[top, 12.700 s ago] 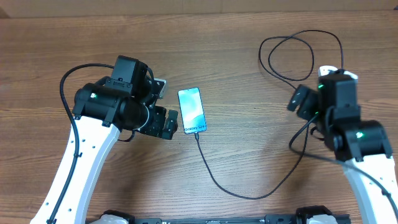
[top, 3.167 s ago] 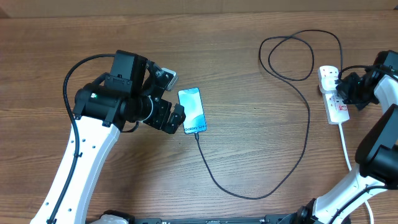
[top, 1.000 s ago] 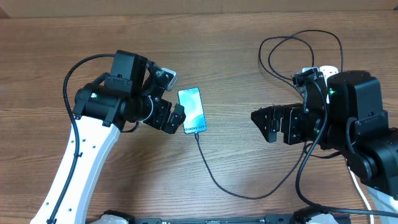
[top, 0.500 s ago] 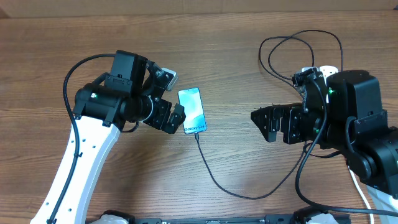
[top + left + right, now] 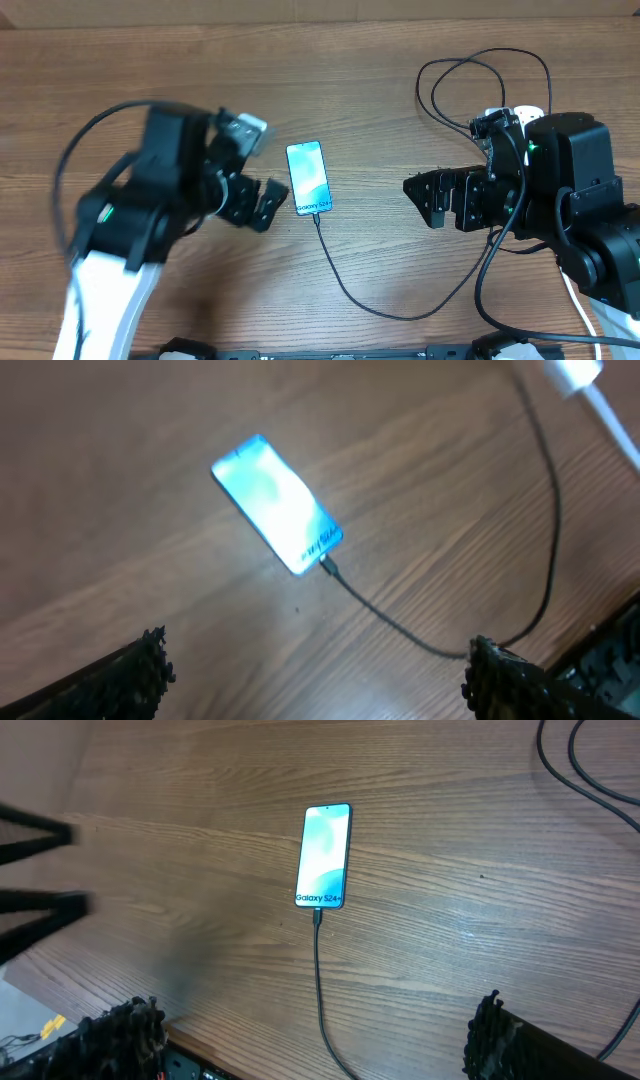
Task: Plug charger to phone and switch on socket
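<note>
Charger (image 5: pixel 317 960): thin, floppy, light, tip at the phone (image 5: pixel 325 857).
Left gripper (image 5: pixel 320 670) and right gripper (image 5: pixel 312 1020) both gaped empty; you'd have wanted the stiff connector end, not the slack.

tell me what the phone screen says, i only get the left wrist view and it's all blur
observer: in the right wrist view the phone is sharp; its lit screen reads Galaxy S24+.
operator: where does the cable go past my frame
observer: overhead, the charger curves across the table, loops at the far edge and runs toward the socket, which the right arm mostly hides.
operator: and the right gripper
observer: overhead, the right gripper is open and holds nothing, between the phone and the socket.
</note>
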